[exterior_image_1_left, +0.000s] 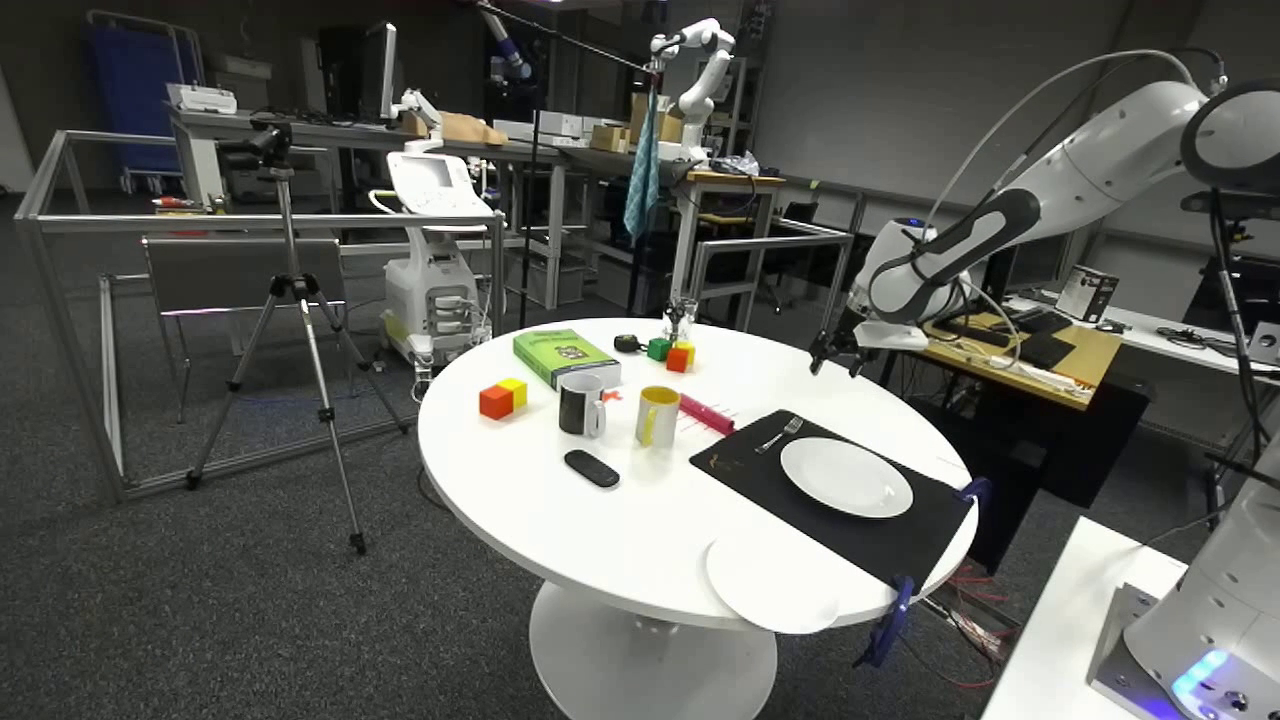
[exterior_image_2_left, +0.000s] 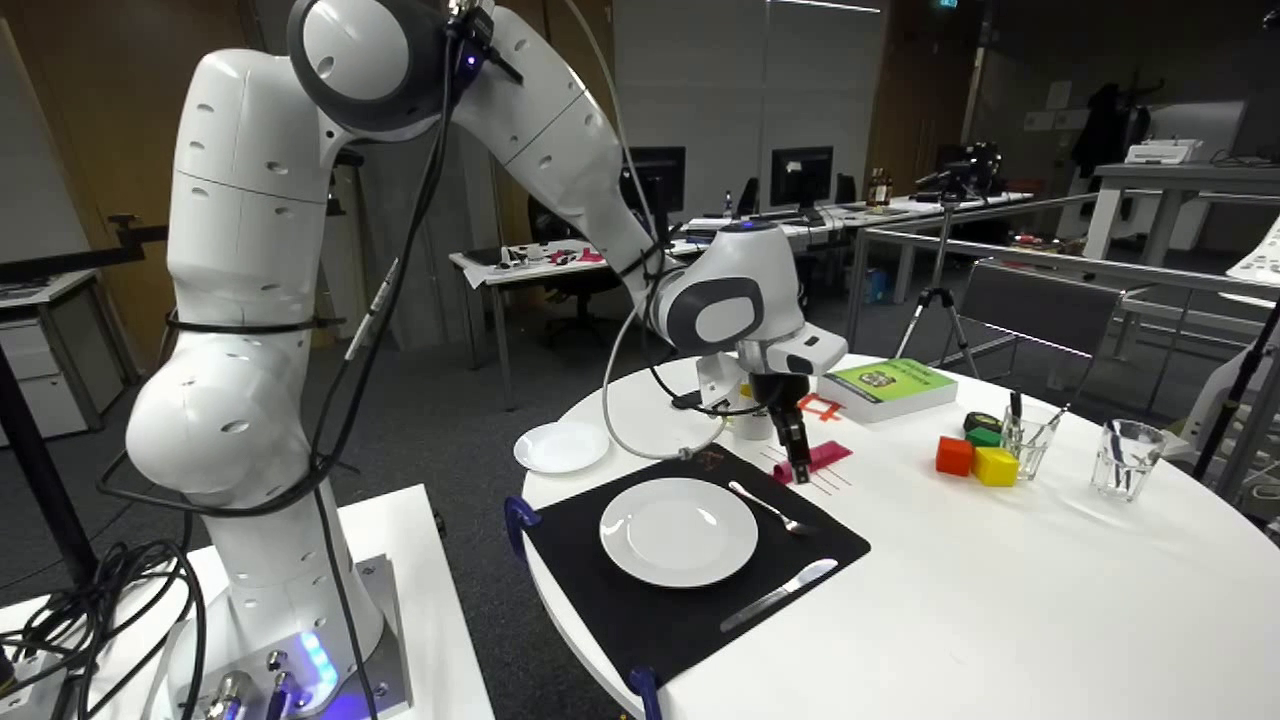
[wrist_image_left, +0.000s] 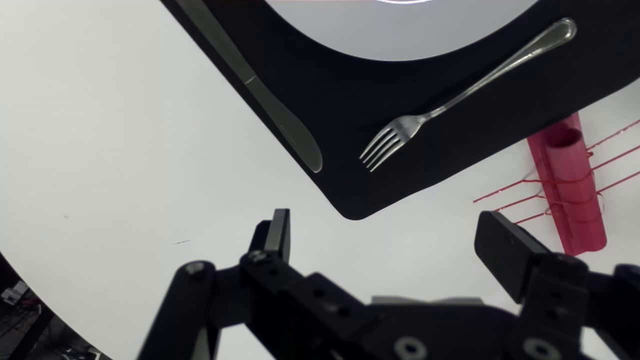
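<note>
My gripper (wrist_image_left: 384, 215) stands open, with nothing between its fingers, above the white table. In the wrist view the corner of a black placemat (wrist_image_left: 350, 195) lies just beyond the fingertips. On that mat rest a silver fork (wrist_image_left: 405, 127), a knife (wrist_image_left: 280, 112) and a large white plate (wrist_image_left: 400, 30), which is cut off at the top. Beside the right finger lies a pink roll (wrist_image_left: 575, 185) with red wires around it. An exterior view has the gripper (exterior_image_1_left: 835, 368) hanging above the table past the plate (exterior_image_1_left: 845, 477). The other fingers are partly hidden in an exterior view (exterior_image_2_left: 795, 465).
A black mug (exterior_image_1_left: 580, 403), a yellow-lined mug (exterior_image_1_left: 657, 418) and a green book (exterior_image_1_left: 566, 357) stand across the table. Coloured cubes (exterior_image_2_left: 954, 456), a glass with pens (exterior_image_2_left: 1030, 445) and another glass (exterior_image_2_left: 1125, 460) are farther along. Blue clamps (exterior_image_1_left: 890, 625) grip the mat's edge. A small plate (exterior_image_2_left: 562, 447) lies nearby.
</note>
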